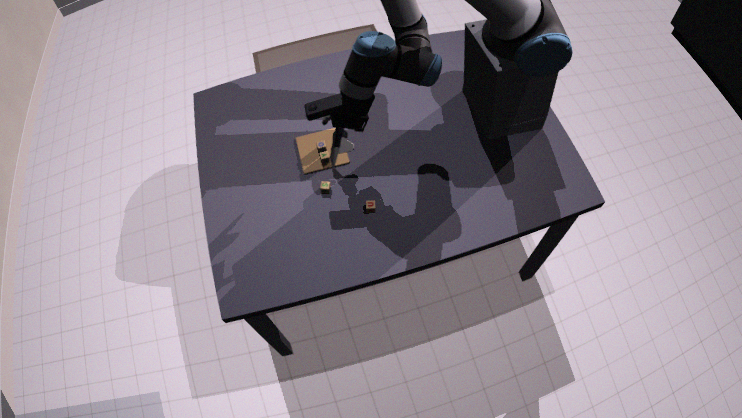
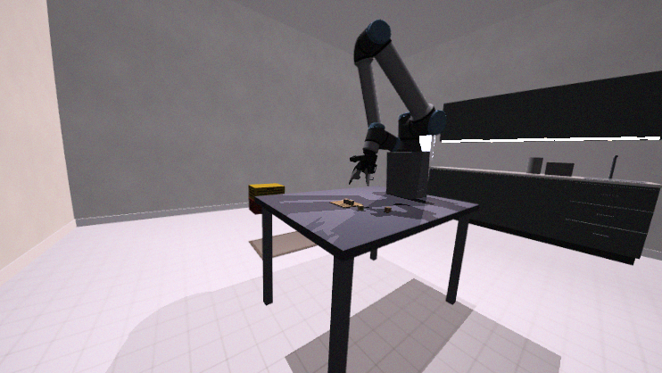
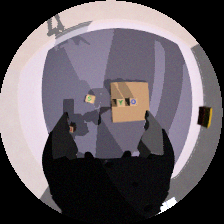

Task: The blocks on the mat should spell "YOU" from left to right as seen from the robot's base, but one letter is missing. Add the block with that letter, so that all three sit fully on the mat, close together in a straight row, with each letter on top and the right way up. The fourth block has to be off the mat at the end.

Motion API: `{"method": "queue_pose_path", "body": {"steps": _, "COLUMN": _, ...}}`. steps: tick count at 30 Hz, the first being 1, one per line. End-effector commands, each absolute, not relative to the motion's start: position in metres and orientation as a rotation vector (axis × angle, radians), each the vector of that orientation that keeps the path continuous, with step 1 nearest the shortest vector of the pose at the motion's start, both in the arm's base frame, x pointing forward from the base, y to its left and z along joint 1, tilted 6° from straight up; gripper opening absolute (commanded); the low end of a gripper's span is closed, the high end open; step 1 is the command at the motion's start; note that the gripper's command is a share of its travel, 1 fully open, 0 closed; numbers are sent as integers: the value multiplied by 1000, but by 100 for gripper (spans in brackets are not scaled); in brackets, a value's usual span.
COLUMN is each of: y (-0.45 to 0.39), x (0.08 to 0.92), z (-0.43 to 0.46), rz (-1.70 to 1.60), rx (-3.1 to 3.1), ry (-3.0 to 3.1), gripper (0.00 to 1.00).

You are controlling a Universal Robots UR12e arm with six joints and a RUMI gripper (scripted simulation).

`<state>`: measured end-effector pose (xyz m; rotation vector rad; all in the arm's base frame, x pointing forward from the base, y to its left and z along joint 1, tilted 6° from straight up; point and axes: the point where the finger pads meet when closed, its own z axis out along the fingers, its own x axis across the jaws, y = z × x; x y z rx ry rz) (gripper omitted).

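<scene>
A tan mat lies on the dark table. Two blocks sit side by side on it: one with a green Y, one with a blue O. A block with a green letter lies off the mat close to its edge. A block with a red letter lies farther out. I cannot read these two letters. My gripper is open and empty, hanging well above the mat.
The robot's dark pedestal stands on the table behind the mat. A yellow box and a brown rug are on the floor beyond the table.
</scene>
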<state>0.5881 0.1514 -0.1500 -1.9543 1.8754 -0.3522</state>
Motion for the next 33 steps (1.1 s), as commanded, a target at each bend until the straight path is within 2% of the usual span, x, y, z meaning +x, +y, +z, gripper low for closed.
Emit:
{"method": "queue_pose_path", "body": {"steps": 1, "y": 187, "x": 577, "z": -153, "rz": -252, "rx": -1961, "ry": 1976, "gripper": 100}}
{"method": "queue_pose_path", "body": {"steps": 22, "y": 289, "x": 503, "z": -134, "rz": -98, "rx": -1995, "ry": 2267, "gripper": 100}}
{"method": "queue_pose_path", "body": {"steps": 33, "y": 300, "x": 490, "z": -128, "rz": -95, "rx": -2001, "ry": 2304, "gripper": 100}}
